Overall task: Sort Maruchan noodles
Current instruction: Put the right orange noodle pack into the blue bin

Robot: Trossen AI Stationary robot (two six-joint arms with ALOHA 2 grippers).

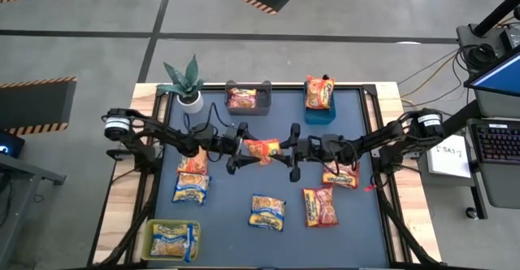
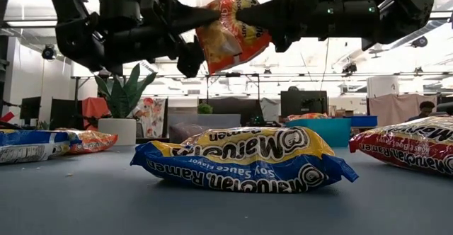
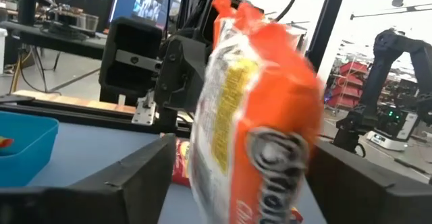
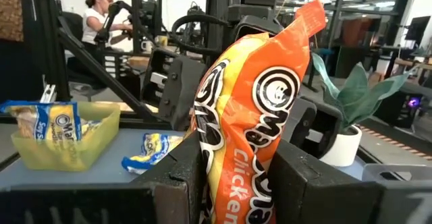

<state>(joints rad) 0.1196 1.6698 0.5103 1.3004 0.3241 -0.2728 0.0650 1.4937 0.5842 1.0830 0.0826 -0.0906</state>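
An orange Maruchan packet (image 1: 262, 150) hangs in the air over the table's middle, between both grippers. My right gripper (image 4: 233, 183) is shut on it. My left gripper (image 3: 239, 177) is open, one finger on each side of the same packet (image 3: 256, 116). Several packets lie flat on the mat: an orange one (image 1: 192, 165), a yellow-blue one (image 1: 191, 188), another yellow-blue one (image 1: 266, 211), a red-pink one (image 1: 322, 206) and a red one (image 1: 340, 177). In the low view the yellow-blue packet (image 2: 244, 161) lies under the held one (image 2: 230, 40). My left gripper stands open around the orange packet; whether a finger (image 3: 344, 183) touches it I cannot tell. My right gripper pinches the packet between its two fingers (image 4: 179, 183), at the packet's upper edge (image 2: 242, 10), coming level from the table's right. The packet is lifted clear and hangs tilted below the fingers.
A yellow-green bin (image 1: 149, 239) at the near left corner holds yellow-blue packets. A dark bin (image 1: 229, 87) at the far edge holds a red packet, and a blue bin (image 1: 319, 114) holds an orange one. A potted plant (image 1: 185, 83) stands at the far left. A person sits beyond the table (image 4: 101, 15).
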